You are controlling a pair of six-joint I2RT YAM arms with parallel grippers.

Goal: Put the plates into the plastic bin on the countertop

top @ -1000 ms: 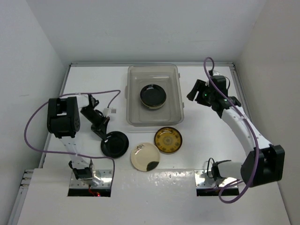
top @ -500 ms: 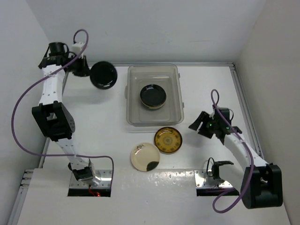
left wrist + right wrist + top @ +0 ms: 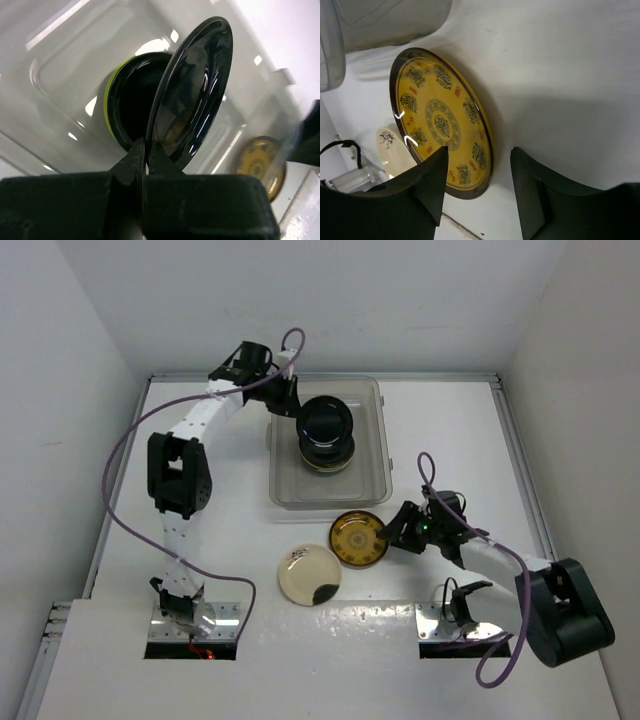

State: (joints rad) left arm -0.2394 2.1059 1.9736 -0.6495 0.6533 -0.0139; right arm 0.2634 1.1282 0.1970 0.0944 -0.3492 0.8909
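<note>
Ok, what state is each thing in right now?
black plate: tilted, gripped by its rim, above the bin.
left pincer: shut on black plate.
bin: holds a stack, black on lime green.
right pincer: open, astride the rim of the yellow plate.
yellow plate: flat on countertop.
cream plate: flat on countertop, untouched.

Prob. robotics lab test cell, not a home: bare white walls (image 3: 300, 300) boxing white countertop (image 3: 440, 420), metal rails (image 3: 200, 377), bolted mount plates (image 3: 225, 612).
</note>
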